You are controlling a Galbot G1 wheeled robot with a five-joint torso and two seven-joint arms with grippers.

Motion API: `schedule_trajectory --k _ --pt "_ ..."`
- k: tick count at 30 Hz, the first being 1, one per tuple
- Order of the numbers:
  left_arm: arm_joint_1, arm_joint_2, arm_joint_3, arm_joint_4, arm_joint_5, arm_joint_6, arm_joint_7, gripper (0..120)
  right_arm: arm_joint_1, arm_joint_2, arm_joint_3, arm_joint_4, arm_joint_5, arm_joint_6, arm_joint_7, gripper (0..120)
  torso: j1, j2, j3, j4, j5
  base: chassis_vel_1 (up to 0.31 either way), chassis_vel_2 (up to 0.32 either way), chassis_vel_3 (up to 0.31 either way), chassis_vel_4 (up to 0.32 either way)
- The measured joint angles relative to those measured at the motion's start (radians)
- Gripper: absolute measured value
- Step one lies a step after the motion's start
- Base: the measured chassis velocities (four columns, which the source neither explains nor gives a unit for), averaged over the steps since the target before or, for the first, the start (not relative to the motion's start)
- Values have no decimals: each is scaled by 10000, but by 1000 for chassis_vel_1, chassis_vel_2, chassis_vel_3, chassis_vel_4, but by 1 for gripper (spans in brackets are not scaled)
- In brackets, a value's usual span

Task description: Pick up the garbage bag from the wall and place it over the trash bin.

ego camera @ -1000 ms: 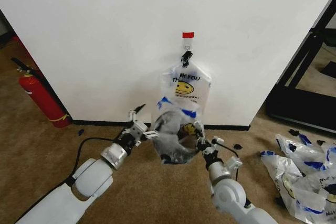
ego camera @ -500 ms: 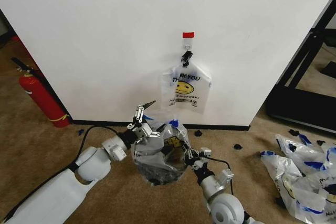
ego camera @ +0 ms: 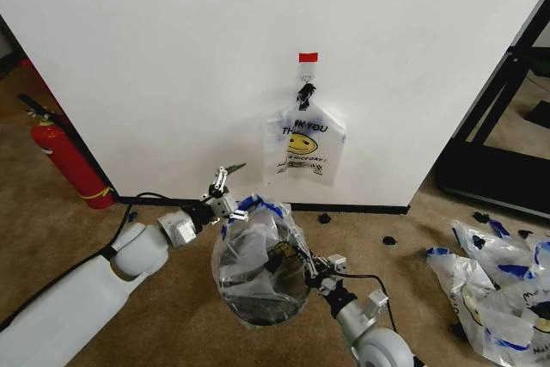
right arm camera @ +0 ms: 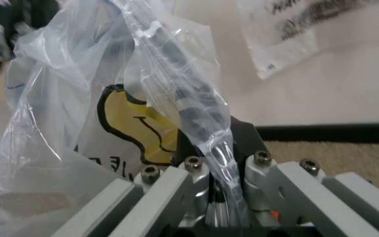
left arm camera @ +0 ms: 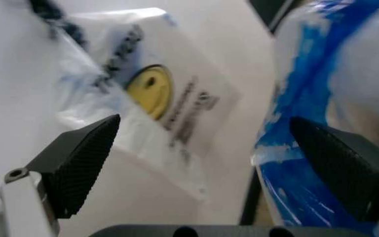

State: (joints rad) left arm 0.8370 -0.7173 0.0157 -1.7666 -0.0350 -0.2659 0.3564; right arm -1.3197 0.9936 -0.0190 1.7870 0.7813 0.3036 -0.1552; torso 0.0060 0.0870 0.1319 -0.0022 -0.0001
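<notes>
The garbage bag (ego camera: 258,251), thin clear plastic with blue handle patches and a yellow smiley, is draped over the dark trash bin (ego camera: 258,305), which shows through it on the carpet below the wall. My right gripper (ego camera: 308,262) is at the bag's right side, shut on a twisted strip of its plastic (right arm camera: 196,113). My left gripper (ego camera: 222,189) is at the bag's upper left rim, between bag and wall. Its jaws stand wide open (left arm camera: 204,123), with the blue handle (left arm camera: 295,113) lying against one finger.
A similar smiley bag (ego camera: 302,143) hangs from a hook under red tape (ego camera: 308,58) on the white wall. A red fire extinguisher (ego camera: 69,161) stands at the left. Several loose bags (ego camera: 490,272) lie at the right, beside a black frame (ego camera: 507,126).
The bag came down from in front of the wall and now sits low over the bin. My left gripper drew back to the left; my right gripper moved away from the wall with the bag.
</notes>
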Motion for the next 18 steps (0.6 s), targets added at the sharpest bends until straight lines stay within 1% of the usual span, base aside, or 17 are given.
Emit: schedule_trajectory --k 2,3,4,7,13,18 --pt "-70 -25 -3 113 -77 -119 416 100 -37 -38 124 -93 -7 89 -425 0 0 0 0 -1 1 0 0 0 0" --pt "-70 -25 -3 113 -77 -119 416 100 -37 -38 124 -93 -7 89 -425 0 0 0 0 -1 1 0 0 0 0" --pt "-145 -57 -3 216 -100 -187 715 100 -64 -72 232 -138 5 124 -758 0 0 0 0 -2 0 0 0 0 0" --pt "-307 -155 26 438 -96 -217 996 100 -96 -128 419 -252 69 167 -1449 0 0 0 0 0 2 0 0 0 0" --pt "-597 -381 104 862 54 -213 1064 100 -100 -209 628 -546 -231 99 -2128 0 0 0 0 -2 2 0 0 0 0" --pt "-715 -425 144 1107 170 -199 1096 100 -133 -272 720 -635 -432 87 -2444 0 0 0 -1 -1 1 0 0 0 0"
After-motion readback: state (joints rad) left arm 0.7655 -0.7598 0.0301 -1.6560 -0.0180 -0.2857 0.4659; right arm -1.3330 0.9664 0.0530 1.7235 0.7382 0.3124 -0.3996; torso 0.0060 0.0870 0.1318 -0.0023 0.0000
